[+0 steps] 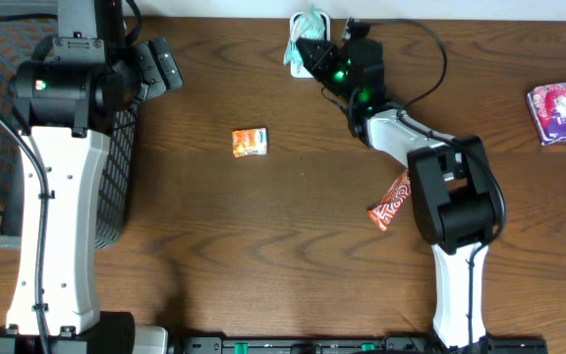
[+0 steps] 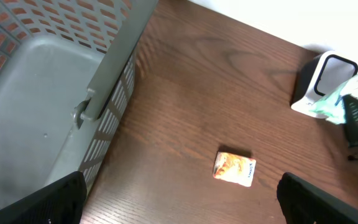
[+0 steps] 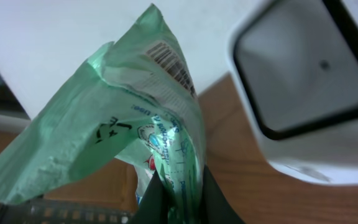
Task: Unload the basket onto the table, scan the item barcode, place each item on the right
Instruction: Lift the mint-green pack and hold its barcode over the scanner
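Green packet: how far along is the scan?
Done: the right gripper pinches the green packet at the scanner. In hand: its barcode shows beside the scanner window, seemingly not facing it. Left: turning the barcode to the window; the orange packet, red wrapper and purple packet lie on the table; left gripper open.

Green packet (image 3: 135,124) — barcode (image 3: 173,62) printed near its top edge, digits too small to read. Dark print lower on the film, creased and blurred.
Red wrapper (image 1: 389,202) — bold white lettering, not legible from overhead.
Orange packet (image 2: 234,168): white label at one end, print unreadable.
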Tool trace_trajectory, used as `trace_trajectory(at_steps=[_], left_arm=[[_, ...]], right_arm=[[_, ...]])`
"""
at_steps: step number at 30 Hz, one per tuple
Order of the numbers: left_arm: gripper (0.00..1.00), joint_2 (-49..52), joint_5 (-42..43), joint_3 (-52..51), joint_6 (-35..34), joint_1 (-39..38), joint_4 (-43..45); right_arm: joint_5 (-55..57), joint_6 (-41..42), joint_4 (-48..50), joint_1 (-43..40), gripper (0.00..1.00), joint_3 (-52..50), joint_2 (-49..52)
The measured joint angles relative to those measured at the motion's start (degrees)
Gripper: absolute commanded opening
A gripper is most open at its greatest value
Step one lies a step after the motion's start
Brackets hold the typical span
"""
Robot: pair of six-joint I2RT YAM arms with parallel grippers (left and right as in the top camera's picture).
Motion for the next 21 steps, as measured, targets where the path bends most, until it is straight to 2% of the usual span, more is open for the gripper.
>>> trace_trajectory(at_steps=[14, 21], left_arm=[[0.98, 0.0, 0.0, 0.0, 0.0, 0.0, 0.0], [0.98, 0.0, 0.0, 0.0, 0.0, 0.0, 0.0]], right_arm=[[-6.0, 3.7, 0.0, -4.9, 0.01, 2.0, 0.7], [-3.0, 3.8, -7.3, -3.3, 0.01, 7.1, 0.8]])
